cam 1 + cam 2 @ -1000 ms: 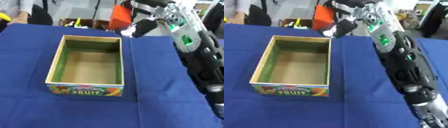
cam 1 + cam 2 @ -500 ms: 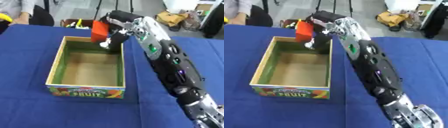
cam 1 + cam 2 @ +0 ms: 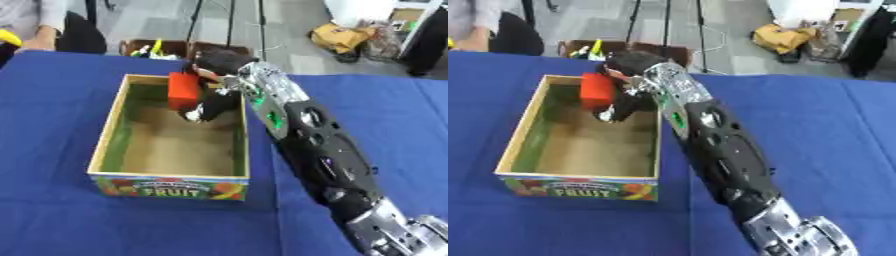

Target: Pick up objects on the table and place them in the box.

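My right hand [image 3: 213,86] reaches from the lower right across the far right corner of the open cardboard fruit box [image 3: 116,125]. Its fingers are curled round a red-orange block [image 3: 184,90], held over the far end of the box's inside, well above the floor. The box floor below shows bare brown cardboard with green inner walls. The left hand shows in neither view.
A blue cloth [image 3: 52,90] covers the table. Beyond the far edge stands a dark bin with yellow and green things [image 3: 153,48], and a person's arm [image 3: 39,37] rests at the far left corner. Bags lie on the floor at the back right [image 3: 341,37].
The right arm has swung left and lower with the red-orange block, from above the box's far right rim to inside its far end. The camera has also shifted slightly.
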